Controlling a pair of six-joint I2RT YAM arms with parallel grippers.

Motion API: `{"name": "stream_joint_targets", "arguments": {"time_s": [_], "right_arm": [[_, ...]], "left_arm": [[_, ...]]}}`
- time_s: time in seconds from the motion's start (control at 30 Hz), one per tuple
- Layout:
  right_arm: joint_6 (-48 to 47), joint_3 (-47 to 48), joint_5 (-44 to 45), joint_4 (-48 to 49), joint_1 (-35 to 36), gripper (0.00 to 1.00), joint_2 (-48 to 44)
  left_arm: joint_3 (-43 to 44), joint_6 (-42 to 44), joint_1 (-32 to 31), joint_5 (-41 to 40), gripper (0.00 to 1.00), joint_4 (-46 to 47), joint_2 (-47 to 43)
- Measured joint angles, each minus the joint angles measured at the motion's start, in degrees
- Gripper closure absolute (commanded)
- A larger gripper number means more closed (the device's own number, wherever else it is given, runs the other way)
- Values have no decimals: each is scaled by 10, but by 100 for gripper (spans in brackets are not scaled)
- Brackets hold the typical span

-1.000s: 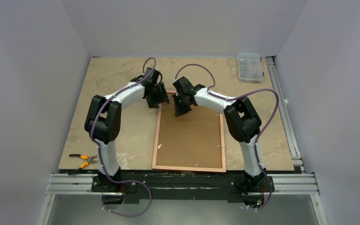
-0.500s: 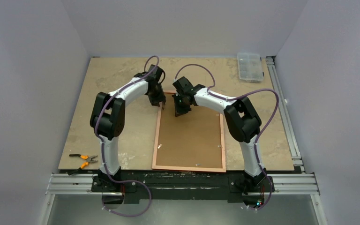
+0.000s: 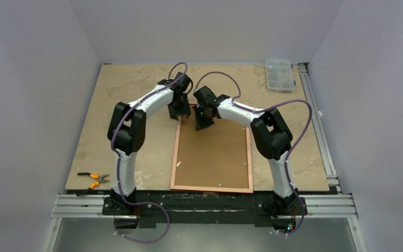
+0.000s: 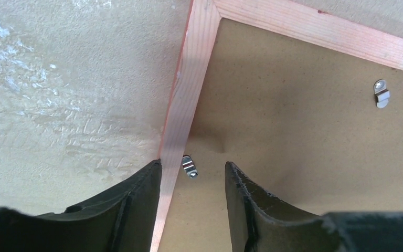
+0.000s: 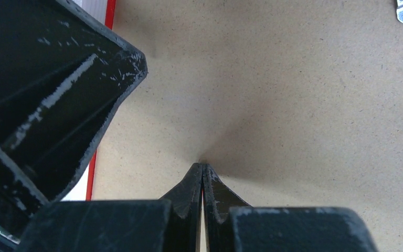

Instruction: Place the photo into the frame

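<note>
The frame [image 3: 175, 157] lies face down on the table, its pale wooden back rail [image 4: 186, 94] showing. A brown backing board [image 3: 215, 152] fills it. The photo is hidden. My left gripper [image 4: 192, 165] is open at the frame's far left corner. Its fingers straddle the rail's inner edge and a small metal turn clip [image 4: 188, 167], touching neither. My right gripper [image 5: 202, 165] is shut with nothing in it, its tips pressed onto the backing board [image 5: 294, 94] just right of the left gripper [image 3: 182, 116].
A second clip [image 4: 381, 94] sits on the backing board near the far rail. Orange-handled pliers [image 3: 93, 180] lie near the front left table edge. A clear plastic box [image 3: 280, 74] stands at the back right. Grey walls enclose the table on three sides.
My left arm has swung right, its gripper turning slightly at the frame's far left corner. The right arm has not moved.
</note>
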Motion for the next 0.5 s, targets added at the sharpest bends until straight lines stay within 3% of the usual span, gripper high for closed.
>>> {"name": "stream_joint_targets", "arguments": {"time_s": [0.5], "right_arm": [[-2, 0, -1, 0, 0, 100, 0]], "left_arm": [[-22, 5, -1, -16, 52, -29, -4]]}}
